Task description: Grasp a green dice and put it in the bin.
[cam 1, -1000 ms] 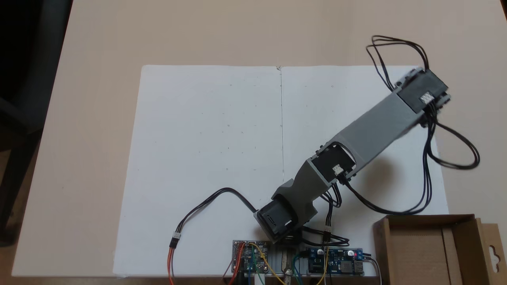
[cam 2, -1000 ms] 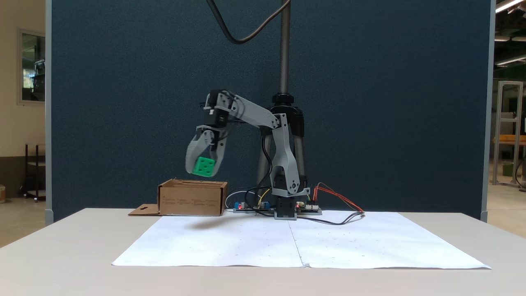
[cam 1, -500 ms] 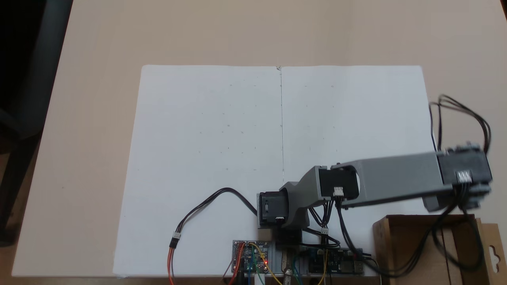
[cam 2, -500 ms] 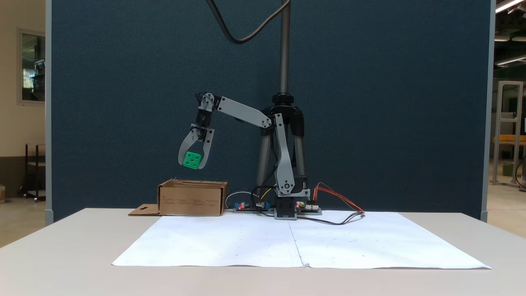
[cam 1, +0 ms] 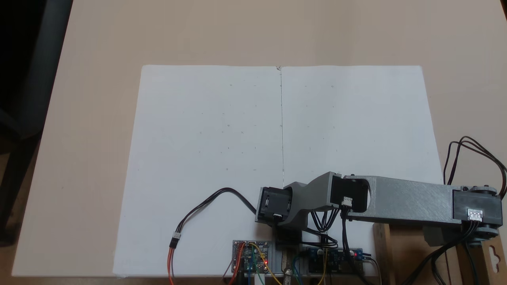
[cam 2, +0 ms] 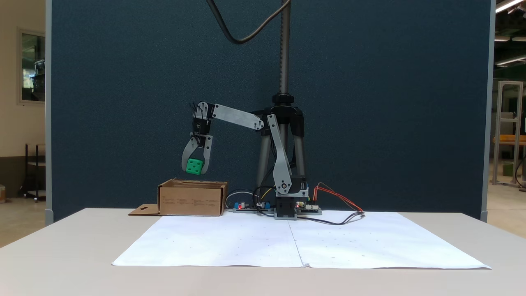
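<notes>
The green dice (cam 2: 194,166) hangs in the air, pinched between the two grey fingers of my gripper (cam 2: 194,169), which points down at a slight tilt. It hovers a short way above the open top of the bin (cam 2: 192,198), a brown cardboard box at the table's back. From above, the grey forearm (cam 1: 412,200) reaches out to the right and lies over the bin (cam 1: 400,257), covering its upper part. The bin's flap with the hang-hole cutout (cam 1: 494,256) shows at the right edge. The arm hides the dice and the fingers in that high view.
Two white paper sheets (cam 1: 277,150) cover the table's middle. Circuit boards (cam 1: 251,255) with coloured wires sit by the arm's base (cam 2: 285,207). Black cables (cam 1: 475,152) loop off the wrist. A camera pole (cam 2: 283,45) rises behind the base against a dark blue partition.
The arm has swung round from over the paper toward the bin, carrying the dice with it. The gripper now hangs over the box, the dice a little lower than half a second ago.
</notes>
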`<action>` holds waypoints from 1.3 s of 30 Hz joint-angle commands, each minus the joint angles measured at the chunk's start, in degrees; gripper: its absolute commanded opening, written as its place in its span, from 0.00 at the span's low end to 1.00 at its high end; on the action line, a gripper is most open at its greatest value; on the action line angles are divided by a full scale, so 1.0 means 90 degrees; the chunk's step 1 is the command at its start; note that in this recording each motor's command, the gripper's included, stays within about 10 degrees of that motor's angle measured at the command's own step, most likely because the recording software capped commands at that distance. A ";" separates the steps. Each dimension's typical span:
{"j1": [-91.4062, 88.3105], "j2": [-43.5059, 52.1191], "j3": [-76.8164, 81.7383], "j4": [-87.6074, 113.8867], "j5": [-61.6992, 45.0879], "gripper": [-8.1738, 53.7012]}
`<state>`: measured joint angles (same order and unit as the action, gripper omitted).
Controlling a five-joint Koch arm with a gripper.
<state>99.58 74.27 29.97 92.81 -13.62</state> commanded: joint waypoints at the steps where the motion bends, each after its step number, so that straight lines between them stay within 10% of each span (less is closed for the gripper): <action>1: 0.0215 0.0117 -0.0391 -0.0107 -0.0527 0.32; 3: 0.0254 0.0098 -0.0391 -0.0107 -0.0527 0.32; 5: 0.0273 0.0098 -0.0342 -0.0107 -0.0527 0.60; 8: 0.0273 0.0088 -0.0244 -0.0107 -0.0518 0.73; 39: -0.3594 0.1553 -0.0244 -0.0234 0.1699 0.81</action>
<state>70.14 84.81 29.97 90.97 -3.34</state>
